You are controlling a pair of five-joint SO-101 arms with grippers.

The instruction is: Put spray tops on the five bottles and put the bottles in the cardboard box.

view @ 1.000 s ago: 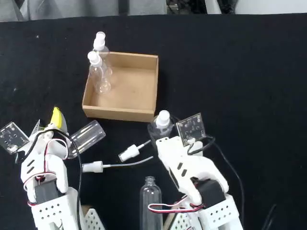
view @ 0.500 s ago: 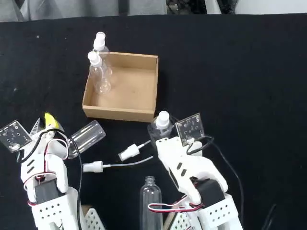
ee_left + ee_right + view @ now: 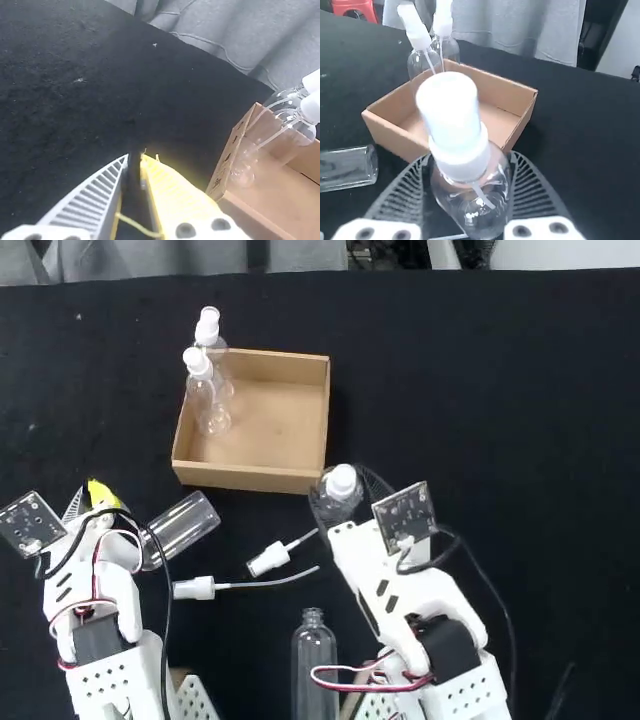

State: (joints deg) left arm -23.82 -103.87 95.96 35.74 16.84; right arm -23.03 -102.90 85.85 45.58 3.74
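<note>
- I'm gripping a capped bottle [image 3: 338, 490] upright in my right pincer [image 3: 470, 159], just beside the cardboard box [image 3: 248, 477], at the corner nearest me.
- Looks like I'm boxing this one. For the next move I'm needing to lift it over the wall and lower it inside.
- My left pincer [image 3: 134, 162] is sitting clenched on nothing, near an uncapped bottle [image 3: 180, 525] lying on the table [image 3: 500, 390].
</note>
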